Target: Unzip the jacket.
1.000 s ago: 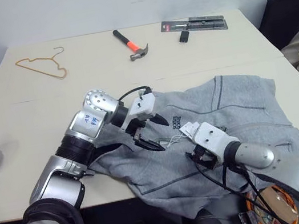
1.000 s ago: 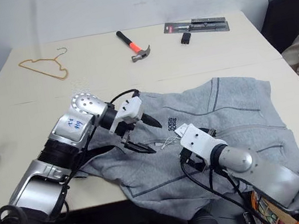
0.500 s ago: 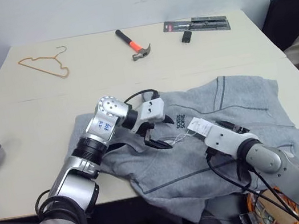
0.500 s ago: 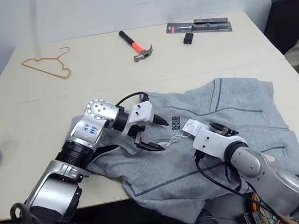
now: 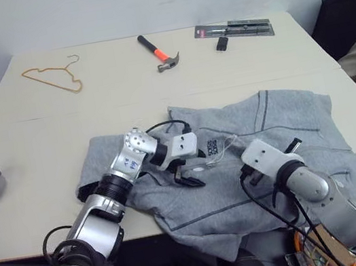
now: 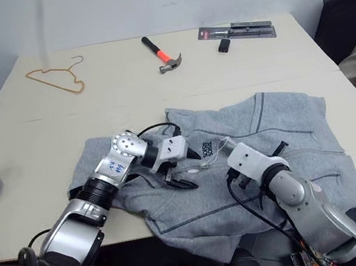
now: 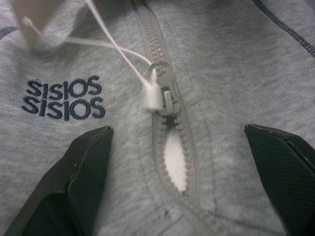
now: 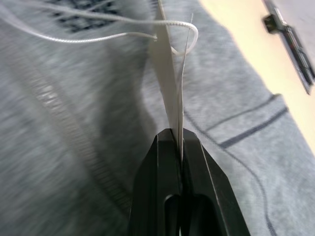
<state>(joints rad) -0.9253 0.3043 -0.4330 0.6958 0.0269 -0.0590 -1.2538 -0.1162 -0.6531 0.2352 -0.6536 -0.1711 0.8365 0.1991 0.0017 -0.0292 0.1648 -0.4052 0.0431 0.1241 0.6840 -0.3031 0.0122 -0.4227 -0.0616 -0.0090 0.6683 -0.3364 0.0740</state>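
Grey fleece jacket (image 5: 264,152) spread flat on the near half of the cream counter (image 5: 45,163), zipper running from 9 to 3 o'clock, a side fold hanging over the near edge at 6. Left claw (image 5: 193,165) low over the chest, fingers spread wide to either side of the zipper. From the left wrist: grey zipper slider (image 7: 165,96) between the two black fingertips (image 7: 83,167), teeth parted just below it with white showing in the gap, dark chest logo (image 7: 64,98) beside the zipper, white string (image 7: 113,46) looped through the pull. From the right wrist: right claw (image 8: 178,147) pressed together, pinching a thin white tag (image 8: 170,93) edge-on, the string tied through its far end. Head views, by contrast: right claw at 3 o'clock of the left one, near the jacket's middle; hammer (image 5: 158,53) with orange-banded handle, wire hanger (image 5: 51,78) and a packaged tool set (image 5: 233,29) well apart at 12 o'clock.
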